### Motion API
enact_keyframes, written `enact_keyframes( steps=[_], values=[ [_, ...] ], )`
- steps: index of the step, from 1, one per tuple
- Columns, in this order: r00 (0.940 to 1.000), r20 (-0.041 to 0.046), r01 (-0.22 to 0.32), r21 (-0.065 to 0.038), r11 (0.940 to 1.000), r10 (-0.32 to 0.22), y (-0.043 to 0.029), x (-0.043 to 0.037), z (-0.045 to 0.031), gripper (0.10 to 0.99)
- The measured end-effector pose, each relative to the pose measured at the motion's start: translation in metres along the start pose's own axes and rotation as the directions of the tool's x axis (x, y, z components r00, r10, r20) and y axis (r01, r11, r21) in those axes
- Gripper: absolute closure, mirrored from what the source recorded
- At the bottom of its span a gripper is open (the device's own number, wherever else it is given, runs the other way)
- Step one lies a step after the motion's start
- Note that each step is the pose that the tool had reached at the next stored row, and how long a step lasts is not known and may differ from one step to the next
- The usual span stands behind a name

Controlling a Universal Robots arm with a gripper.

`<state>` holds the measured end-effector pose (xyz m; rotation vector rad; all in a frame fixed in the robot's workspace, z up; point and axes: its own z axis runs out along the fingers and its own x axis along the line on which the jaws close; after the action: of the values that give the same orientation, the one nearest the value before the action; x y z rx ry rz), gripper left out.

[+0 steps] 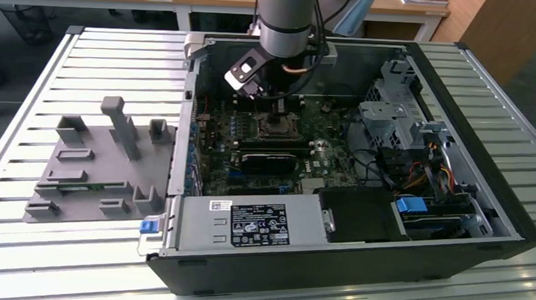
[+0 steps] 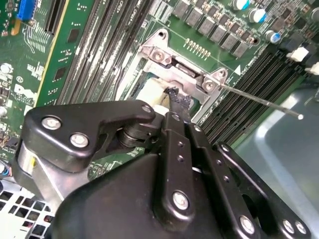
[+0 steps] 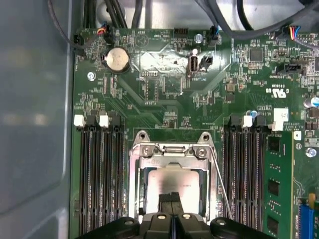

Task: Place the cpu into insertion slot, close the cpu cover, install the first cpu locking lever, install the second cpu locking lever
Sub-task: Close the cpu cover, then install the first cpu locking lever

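1. In the exterior view, with 12 o'clock at the picture's far edge, the open computer case (image 1: 335, 275) lies on the slatted worktop (image 1: 64, 263). The arm drops in from 12 o'clock.
2. The end effector (image 1: 277, 112) is low over the insertion slot (image 1: 276, 127), near the green board's middle.
3. In the first wrist view the cpu (image 3: 174, 180) lies flat in the slot. The cpu cover (image 3: 172, 153) is folded down as a frame around it.
4. The fingertips (image 3: 165, 200) are clenched together, with only a thin seam between them. They sit on or just above the cpu's near edge; I cannot tell whether they touch it.
5. A thin lever rod (image 3: 219, 181) slants off from one socket corner, out across the memory slots (image 3: 244, 174).
6. More memory slots (image 3: 99, 174) flank the other side. A green memory module (image 3: 279, 184) stands beyond the rod, and a coin cell (image 3: 116, 60) sits farther up the board.
7. Around the slot in the exterior view:
   - a black card (image 1: 267, 162) at 6 o'clock
   - the grey power-supply box (image 1: 246, 223) beyond it
   - a drive cage (image 1: 391, 121) at 3 o'clock
8. A grey fixture (image 1: 95, 169) lies outside the case at 9 o'clock.
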<state>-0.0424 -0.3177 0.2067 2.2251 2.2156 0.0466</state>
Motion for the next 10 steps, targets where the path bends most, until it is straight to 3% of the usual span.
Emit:
enact_keyframes(
  steps=[10],
  values=[
    [1.0000,0.0000,0.000,0.000,1.0000,0.000,0.0054,0.0000,0.0001,0.980]
  ],
)
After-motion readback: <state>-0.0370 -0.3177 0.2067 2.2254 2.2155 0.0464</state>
